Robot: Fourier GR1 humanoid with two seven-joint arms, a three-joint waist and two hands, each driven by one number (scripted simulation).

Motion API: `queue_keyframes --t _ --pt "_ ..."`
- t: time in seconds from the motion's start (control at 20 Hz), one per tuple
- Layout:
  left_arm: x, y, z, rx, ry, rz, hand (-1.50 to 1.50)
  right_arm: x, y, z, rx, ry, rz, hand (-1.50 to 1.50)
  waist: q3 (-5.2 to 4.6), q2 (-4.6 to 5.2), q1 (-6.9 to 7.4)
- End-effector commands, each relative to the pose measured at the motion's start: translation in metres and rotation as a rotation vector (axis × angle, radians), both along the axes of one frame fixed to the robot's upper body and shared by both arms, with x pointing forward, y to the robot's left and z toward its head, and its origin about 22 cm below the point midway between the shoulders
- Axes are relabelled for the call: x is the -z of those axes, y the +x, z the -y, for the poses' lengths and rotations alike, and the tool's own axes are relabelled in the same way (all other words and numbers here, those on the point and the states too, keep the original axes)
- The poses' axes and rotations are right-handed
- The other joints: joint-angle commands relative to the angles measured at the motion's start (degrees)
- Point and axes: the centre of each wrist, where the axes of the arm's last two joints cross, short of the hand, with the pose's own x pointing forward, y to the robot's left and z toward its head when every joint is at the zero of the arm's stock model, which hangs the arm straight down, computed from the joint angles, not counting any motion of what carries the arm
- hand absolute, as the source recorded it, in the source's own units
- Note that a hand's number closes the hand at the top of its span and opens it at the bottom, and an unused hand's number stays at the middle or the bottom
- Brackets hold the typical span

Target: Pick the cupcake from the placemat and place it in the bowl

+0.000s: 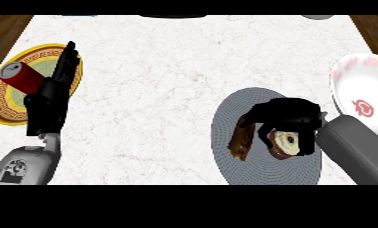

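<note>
Right black hand (289, 114) curling round brown cream-topped cupcake (284, 143), over round grey placemat (235, 122); white red-patterned bowl (353, 84) waiting empty; left hand (55, 89) resting open.

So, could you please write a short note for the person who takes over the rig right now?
Right hand: curled round the cupcake, over the grey placemat. Whether the cupcake is already lifted off the mat cannot be told from this view.
Left hand: open, fingers straight, resting at the left by the red can on the patterned plate.
Bowl: white with red marks, at the right edge, beyond the placemat.
Done: the cupcake is grasped.
Left: carry it right to the bowl and release it inside.
</note>
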Motion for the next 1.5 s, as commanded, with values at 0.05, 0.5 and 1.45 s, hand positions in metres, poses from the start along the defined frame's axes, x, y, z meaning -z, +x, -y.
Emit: queue_keyframes --t 0.05,0.5,1.45 --pt "-0.019 0.003 -0.002 -0.001 -0.004 -0.009 0.00 0.002 0.006 0.009 -0.052 0.035 -0.087 1.50 0.64 0.84 0.18" --pt "0.004 -0.017 -0.036 -0.143 0.007 -0.038 0.00 0.048 -0.134 0.036 0.276 0.025 -0.105 1.50 0.37 -1.90 -9.03" --pt "0.001 -0.023 -0.019 -0.096 0.018 -0.004 0.00 -0.091 -0.244 0.056 0.886 0.556 0.083 1.50 0.45 0.20 -5.13"
